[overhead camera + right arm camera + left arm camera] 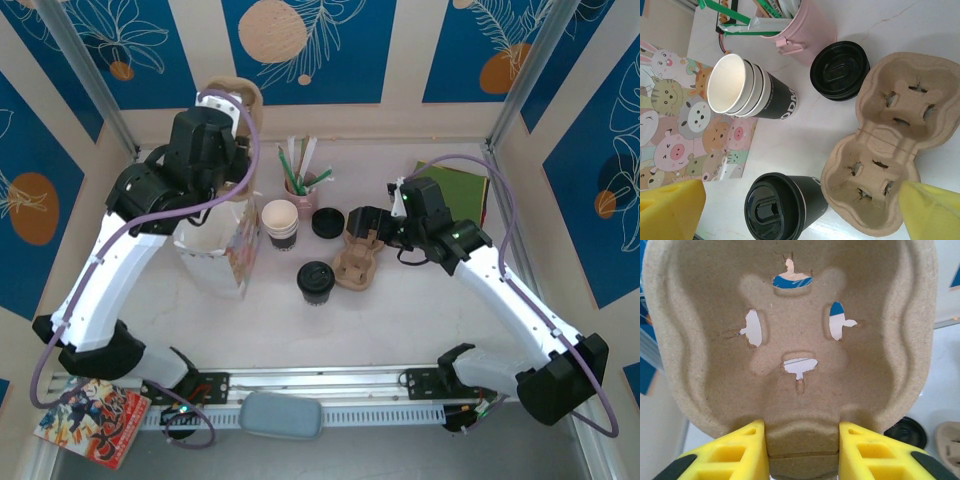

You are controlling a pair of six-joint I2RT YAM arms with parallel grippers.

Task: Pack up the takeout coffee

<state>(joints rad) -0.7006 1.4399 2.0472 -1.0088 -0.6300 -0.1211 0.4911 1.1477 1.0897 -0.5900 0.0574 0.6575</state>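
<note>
Yellow fingers (pixel 730 456) of our left gripper (pixel 801 452) clamp the tab of a brown moulded-pulp cup carrier (pixel 790 315), held up far left. Our right gripper (pixel 800 207) hangs wide open, empty, near the takeout coffee (pixel 785 205), a dark-banded paper cup standing upright mid-table, long axis vertical, round black lid up, just left of a second pulp carrier (pixel 890 145).

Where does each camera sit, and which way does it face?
Top external: overhead behind the bases, looking down on the table; both arms show.
Left wrist: faces the pulp carrier clamped in the left gripper.
Right wrist: looks down past the open right gripper at the takeout coffee.
Shared: top and right wrist show the loose lid.
</note>
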